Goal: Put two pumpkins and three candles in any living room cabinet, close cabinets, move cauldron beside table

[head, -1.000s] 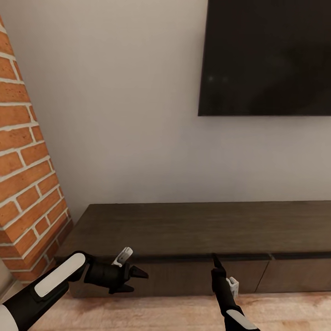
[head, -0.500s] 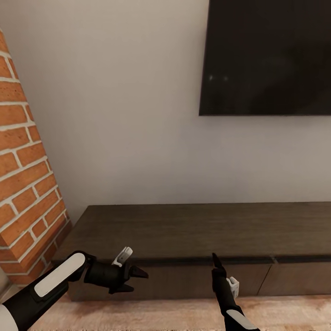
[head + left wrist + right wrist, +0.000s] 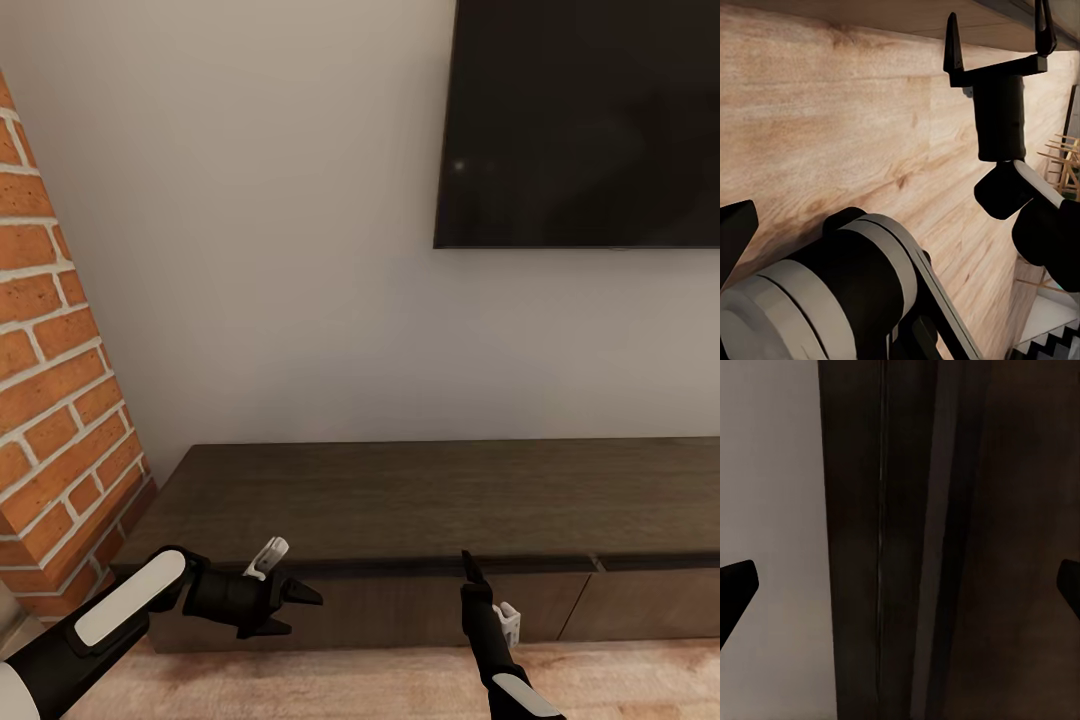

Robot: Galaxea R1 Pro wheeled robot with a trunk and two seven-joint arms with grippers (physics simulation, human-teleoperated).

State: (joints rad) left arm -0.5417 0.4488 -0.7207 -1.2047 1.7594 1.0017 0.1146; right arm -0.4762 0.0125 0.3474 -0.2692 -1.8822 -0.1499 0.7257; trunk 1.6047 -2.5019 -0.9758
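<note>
Against a pale wall stands the long dark-brown wood cabinet (image 3: pixel 430 510), drawers shut; left end effector (image 3: pixel 292 608) and right end effector (image 3: pixel 997 41) both gape empty.

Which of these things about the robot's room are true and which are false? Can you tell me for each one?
1. The cabinet is dark brown with a flat top. True.
2. A drawer of the cabinet is pulled out. False: the drawer fronts sit flush and shut.
3. The right gripper is open and holds nothing. True.
4. The left gripper is squeezing an orange pumpkin. False: it is open, with nothing between its fingers.
5. A brick wall stands at the cabinet's left end. True.
6. The dark screen lies flat on the cabinet. False: it hangs on the wall above it.
</note>
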